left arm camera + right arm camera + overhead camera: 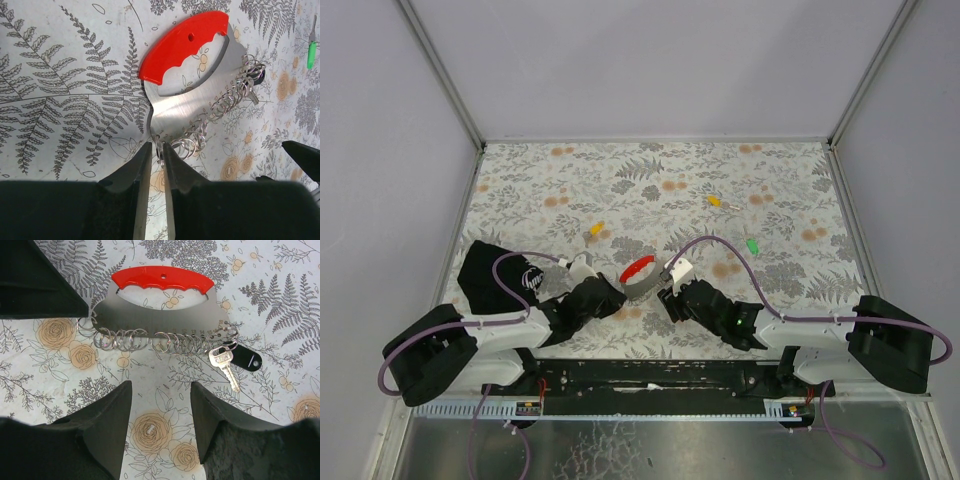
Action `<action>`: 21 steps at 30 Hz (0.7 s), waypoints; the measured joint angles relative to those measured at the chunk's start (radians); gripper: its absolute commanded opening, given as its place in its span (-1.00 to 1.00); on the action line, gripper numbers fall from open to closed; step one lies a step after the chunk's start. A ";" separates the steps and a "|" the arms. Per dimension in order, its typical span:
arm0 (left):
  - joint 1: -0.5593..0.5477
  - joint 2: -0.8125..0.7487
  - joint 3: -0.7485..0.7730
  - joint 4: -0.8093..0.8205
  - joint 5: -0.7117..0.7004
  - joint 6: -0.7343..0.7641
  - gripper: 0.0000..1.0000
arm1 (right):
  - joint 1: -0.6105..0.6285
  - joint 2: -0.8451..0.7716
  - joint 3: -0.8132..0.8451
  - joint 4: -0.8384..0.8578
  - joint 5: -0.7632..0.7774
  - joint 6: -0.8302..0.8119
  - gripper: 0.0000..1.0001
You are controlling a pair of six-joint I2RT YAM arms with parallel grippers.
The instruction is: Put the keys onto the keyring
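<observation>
The keyring [638, 270], a red curved handle on a flat grey fan-shaped plate with several small silver rings along its edge, lies between the two grippers. My left gripper [157, 147] is shut on one silver ring at the plate's corner [190, 105]. My right gripper [161, 390] is open and empty, just short of the ring row on the keyring [155, 320]. A silver key with a black tag beside it hangs on the rings at the plate's right end. Yellow [597, 229], orange [714, 200] and green [752, 244] keys lie loose farther back.
A black pouch [498, 275] lies at the left beside the left arm. The floral mat [520, 190] is walled at the left, back and right. The left gripper's finger [35, 285] shows at the top left of the right wrist view.
</observation>
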 measured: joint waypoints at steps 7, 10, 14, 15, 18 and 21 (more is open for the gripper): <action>0.011 0.001 -0.006 0.003 0.000 0.000 -0.79 | 0.000 0.004 0.000 0.000 -0.001 0.000 0.14; 0.015 0.000 -0.011 0.005 0.001 -0.001 -0.80 | 0.000 0.013 0.001 0.000 -0.003 0.000 0.14; 0.017 0.000 -0.014 0.010 0.002 0.000 -0.81 | 0.000 0.017 0.002 0.000 -0.008 0.000 0.14; 0.017 0.001 -0.014 0.011 0.002 0.000 -0.81 | 0.000 0.017 0.002 0.000 -0.008 0.000 0.14; 0.017 0.004 -0.014 0.018 0.006 0.000 -0.82 | 0.000 0.018 0.004 0.000 -0.008 0.000 0.14; 0.017 0.007 -0.014 0.025 0.014 0.000 -0.82 | 0.000 0.018 0.006 -0.001 -0.008 0.000 0.14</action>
